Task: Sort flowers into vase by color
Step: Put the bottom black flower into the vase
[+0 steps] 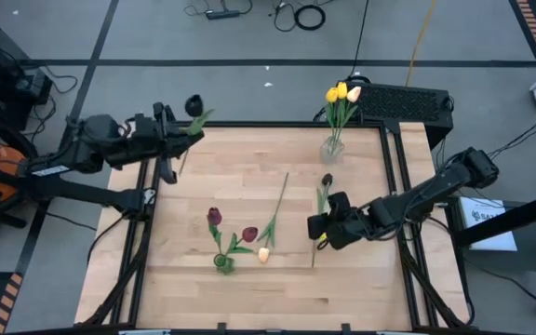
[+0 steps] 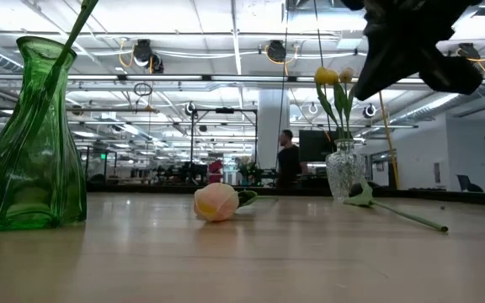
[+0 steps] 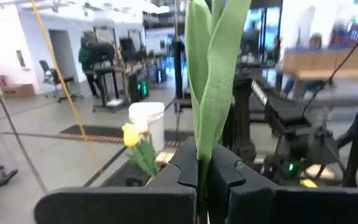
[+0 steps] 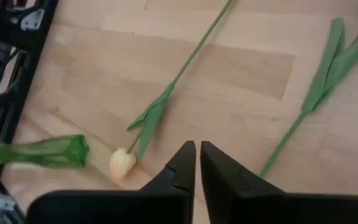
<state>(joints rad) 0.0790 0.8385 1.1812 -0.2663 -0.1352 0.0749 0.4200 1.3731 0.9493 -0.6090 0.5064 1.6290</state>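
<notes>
My left gripper (image 1: 179, 130) hangs over the table's far left corner, shut on a dark-headed flower (image 1: 194, 104) whose green leaves (image 3: 213, 74) rise above the fingers. My right gripper (image 4: 197, 152) hovers over the table's right half, slanting down, shut with nothing between its fingers. It is beside the stem of a dark-headed flower (image 1: 325, 186) that lies flat. A cream-peach flower (image 4: 122, 163) lies on its side near a green vase (image 1: 223, 263) holding two dark red flowers (image 1: 214, 216). A clear vase (image 1: 331, 147) at the far edge holds yellow and cream flowers (image 1: 339, 93). My left gripper pinches the flower by its stem and leaves (image 3: 201, 163) between its two fingers. The fingers point level, across the stem. The flower is lifted clear of the table and stands about upright, its leaves rising above the fingers.
The table's black frame rails (image 1: 394, 167) run along its edges. A dark box (image 1: 403, 100) stands behind the clear vase. The cream-peach flower and the green vase are between the two arms. A person (image 2: 289, 156) stands in the room far behind the table.
</notes>
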